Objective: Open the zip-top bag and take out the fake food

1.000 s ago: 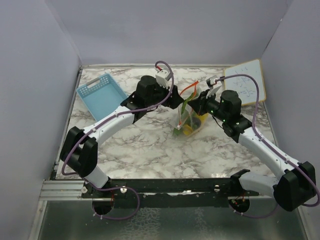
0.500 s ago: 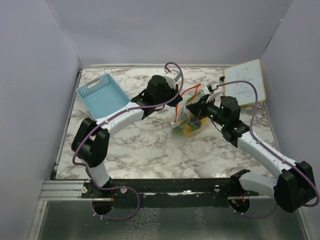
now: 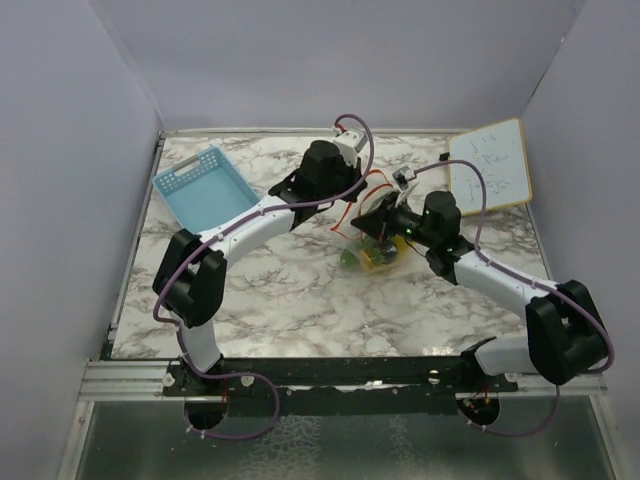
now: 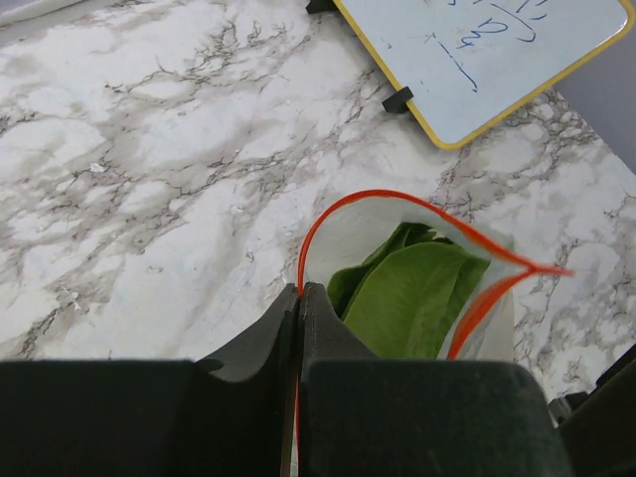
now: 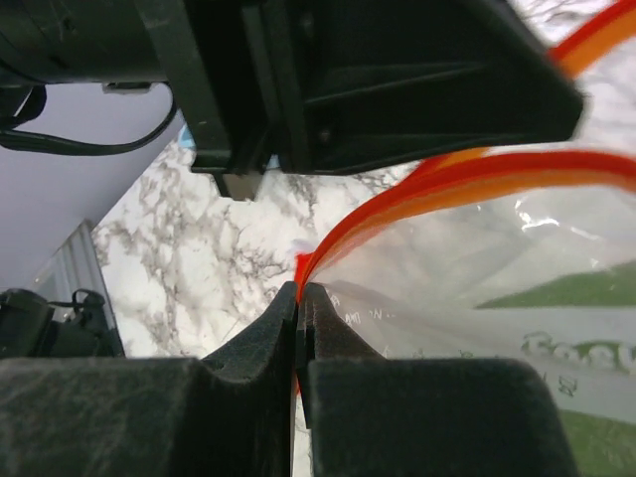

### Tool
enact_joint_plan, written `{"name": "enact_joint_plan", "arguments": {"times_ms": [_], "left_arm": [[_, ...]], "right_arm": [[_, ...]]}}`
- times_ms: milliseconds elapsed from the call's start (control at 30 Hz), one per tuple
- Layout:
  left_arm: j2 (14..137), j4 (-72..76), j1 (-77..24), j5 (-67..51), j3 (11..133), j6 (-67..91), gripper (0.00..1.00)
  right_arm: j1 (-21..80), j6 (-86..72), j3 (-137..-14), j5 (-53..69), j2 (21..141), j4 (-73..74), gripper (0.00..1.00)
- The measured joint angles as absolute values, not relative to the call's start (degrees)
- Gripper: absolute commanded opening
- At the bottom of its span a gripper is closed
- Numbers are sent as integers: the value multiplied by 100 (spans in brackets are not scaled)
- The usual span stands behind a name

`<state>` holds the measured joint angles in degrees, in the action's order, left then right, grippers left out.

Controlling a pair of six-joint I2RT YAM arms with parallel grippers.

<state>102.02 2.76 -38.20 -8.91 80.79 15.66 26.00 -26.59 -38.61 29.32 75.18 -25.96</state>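
The zip-top bag point(image 3: 368, 238) hangs between both grippers near the table's middle, its orange-red strip pulled into an open loop point(image 4: 338, 214). In it lies the fake food: a green leafy piece point(image 4: 412, 293) shows through the mouth, and a yellow piece point(image 3: 376, 260) sits at the bottom. My left gripper point(image 4: 298, 290) is shut on one side of the strip. Shut on the opposite side is my right gripper point(image 5: 300, 288), with clear bag wall point(image 5: 477, 258) stretching away from it. The dark round piece is hidden.
A light-blue mesh basket point(image 3: 203, 188) stands at the back left. A small whiteboard point(image 3: 490, 165) leans at the back right, also in the left wrist view as the whiteboard point(image 4: 487, 50). The left gripper's body point(image 5: 378, 70) fills the top of the right wrist view.
My left gripper has closed on the bag's strip. The left arm shifted slightly right, the right arm left, and the bag sank lower, its mouth now spread between them.
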Motion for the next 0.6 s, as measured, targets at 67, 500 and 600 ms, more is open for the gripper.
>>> {"name": "enact_joint_plan", "arguments": {"times_ms": [67, 500, 600], "left_arm": [[10302, 185, -3785, -871, 8237, 1503, 0], [9935, 23, -3087, -207, 8300, 1087, 0], [9627, 60, -3083, -82, 8281, 1046, 0]], "right_arm": [[2672, -2674, -4003, 3114, 7784, -2624, 2], [3343, -2816, -6267, 4095, 9804, -3033, 2], [3343, -2781, -6361, 4224, 9870, -3041, 2]]}}
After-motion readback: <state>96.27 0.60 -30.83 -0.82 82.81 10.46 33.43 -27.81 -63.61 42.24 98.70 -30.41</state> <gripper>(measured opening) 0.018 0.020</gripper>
